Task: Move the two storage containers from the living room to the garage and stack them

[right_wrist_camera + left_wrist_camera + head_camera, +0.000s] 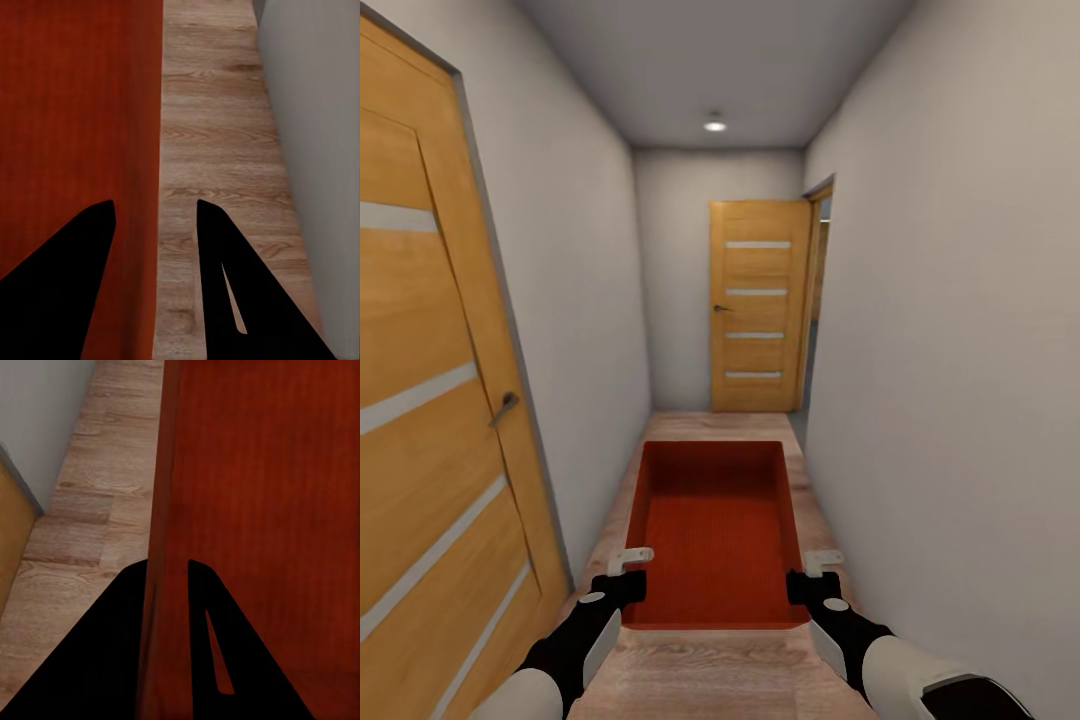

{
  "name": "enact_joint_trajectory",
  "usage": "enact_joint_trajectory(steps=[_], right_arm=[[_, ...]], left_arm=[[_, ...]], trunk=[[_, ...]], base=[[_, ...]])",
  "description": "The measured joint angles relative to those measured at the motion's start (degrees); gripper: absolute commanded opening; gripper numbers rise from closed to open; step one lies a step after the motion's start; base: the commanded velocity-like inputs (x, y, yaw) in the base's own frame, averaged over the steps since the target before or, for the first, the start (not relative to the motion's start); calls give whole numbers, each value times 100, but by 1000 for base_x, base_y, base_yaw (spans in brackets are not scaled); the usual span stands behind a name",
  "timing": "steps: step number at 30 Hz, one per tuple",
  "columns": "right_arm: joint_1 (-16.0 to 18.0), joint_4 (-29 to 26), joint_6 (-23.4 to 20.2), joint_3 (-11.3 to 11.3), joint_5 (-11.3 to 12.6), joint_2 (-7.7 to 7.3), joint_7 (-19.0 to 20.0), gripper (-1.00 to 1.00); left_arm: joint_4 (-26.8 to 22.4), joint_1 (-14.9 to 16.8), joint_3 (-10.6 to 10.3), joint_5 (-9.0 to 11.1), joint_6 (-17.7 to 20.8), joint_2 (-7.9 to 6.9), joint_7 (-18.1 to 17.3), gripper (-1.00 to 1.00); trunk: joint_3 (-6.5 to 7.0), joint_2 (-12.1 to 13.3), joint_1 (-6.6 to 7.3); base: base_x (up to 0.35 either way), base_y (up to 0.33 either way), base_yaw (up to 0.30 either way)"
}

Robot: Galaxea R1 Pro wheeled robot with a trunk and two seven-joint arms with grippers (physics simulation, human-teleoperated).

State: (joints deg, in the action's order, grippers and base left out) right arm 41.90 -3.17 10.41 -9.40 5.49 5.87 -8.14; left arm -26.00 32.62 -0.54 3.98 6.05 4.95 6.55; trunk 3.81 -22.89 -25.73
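1. The orange bin [715, 530] rides out in front of the robot, long axis pointing straight down the hallway, carried between both arms.
2. The left tool [628, 572] is clamped on the bin's left wall; the right tool [812, 574] straddles the right wall, and its grip looks looser.
3. The walls run close on either side; wood floor [710, 425] lies open ahead.
4. The far door [758, 305] stands ajar at the corridor's end, the likely way through.

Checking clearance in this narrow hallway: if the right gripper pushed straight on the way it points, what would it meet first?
Probably the wood plank floor; the right gripper points down along the container wall it straddles. Depth is unclear.
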Motion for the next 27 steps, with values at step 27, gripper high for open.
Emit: enact_joint_trajectory(steps=[27], right_arm=[[0,1,-6,-1,-1,0,-1,-100]], left_arm=[[2,0,0,2,5,0,-1,-100]], trunk=[[0,0,0]], base=[[324,17,0]])
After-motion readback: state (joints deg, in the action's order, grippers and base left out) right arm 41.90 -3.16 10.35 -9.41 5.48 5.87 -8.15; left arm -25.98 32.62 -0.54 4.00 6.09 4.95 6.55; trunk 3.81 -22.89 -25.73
